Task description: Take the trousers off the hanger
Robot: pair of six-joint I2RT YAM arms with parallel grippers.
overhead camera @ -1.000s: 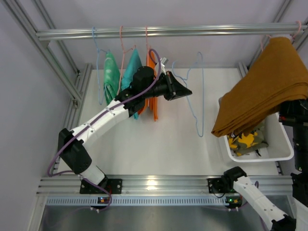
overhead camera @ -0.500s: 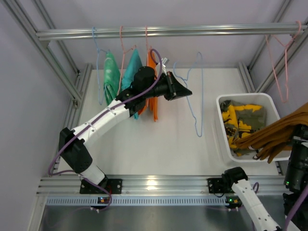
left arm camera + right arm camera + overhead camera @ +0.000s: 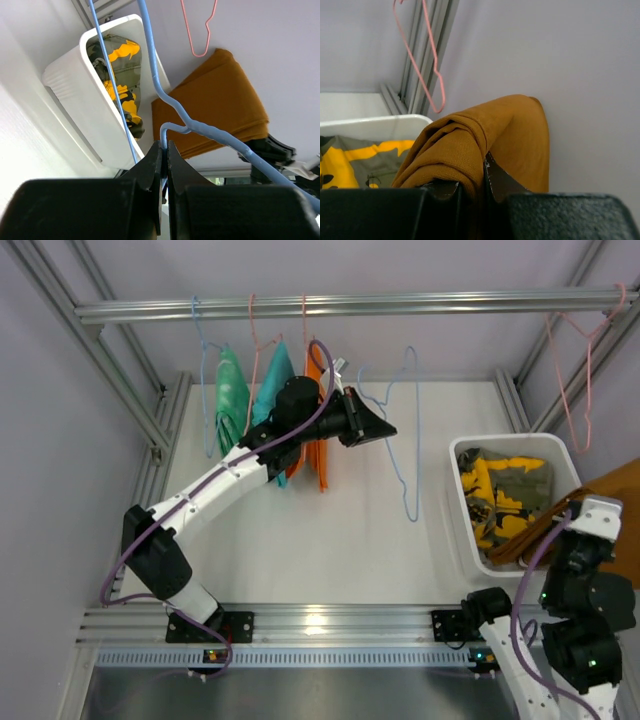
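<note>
Left gripper [image 3: 164,145] is pinched tight, jaws closed on the wire of the blue hanger [image 3: 159,85], which comes down from above and bends right at the fingertips. Straight ahead of that gripper, past the wire, sits the white bin [image 3: 75,95] with the yellow-and-dark trousers [image 3: 120,60] lying inside it.

Over to the right gripper [image 3: 472,175]: jaws narrow, clamped on a thick fold of the brown trousers [image 3: 510,135]. The cloth bunches up over the fingertips and drapes off to both sides. From overhead, those brown trousers [image 3: 615,495] sit at the far right, off any hanger, one end drooping over the near right corner of the bin [image 3: 462,530]. In the wrist view the bin is to the left of this gripper and lower, with the patterned pair showing past its rim.

Up and ahead to the left of the right gripper, the pink hanger [image 3: 427,55] dangles from the rail [image 3: 350,307].

Behind the left gripper, back along its wrist, the orange trousers [image 3: 320,465] hang on their own hanger. The teal trousers [image 3: 272,380] are next beyond them, and the green trousers [image 3: 232,395] are farthest from the hand, all three up on the rail.
</note>
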